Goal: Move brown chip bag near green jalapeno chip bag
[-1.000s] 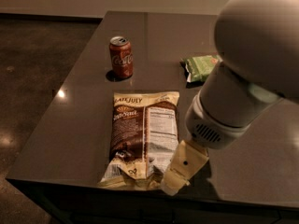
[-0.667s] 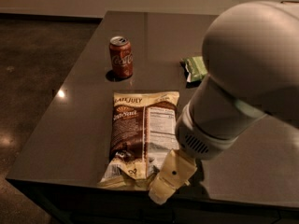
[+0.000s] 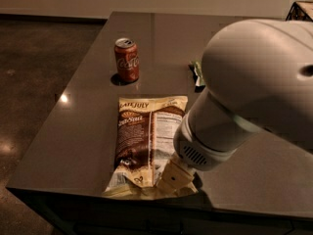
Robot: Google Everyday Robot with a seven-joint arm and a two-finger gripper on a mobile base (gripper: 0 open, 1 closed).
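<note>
Arm (image 3: 254,82), bulky and white, fills the right of the frame, slanting down-left. The brown chip bag (image 3: 142,141) lies flat at lower centre, long axis running up-frame, lettered end uppermost; the gripper (image 3: 172,176) sits over its lower-right corner, open or closed impossible to tell. The green jalapeno chip bag (image 3: 197,72) peeks out upper centre-right beside the arm.

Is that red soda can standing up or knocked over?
Standing upright: the Coca-Cola can rests on its base on the table, lid facing up. The pincer is at the near corner of the brown chip bag.
</note>
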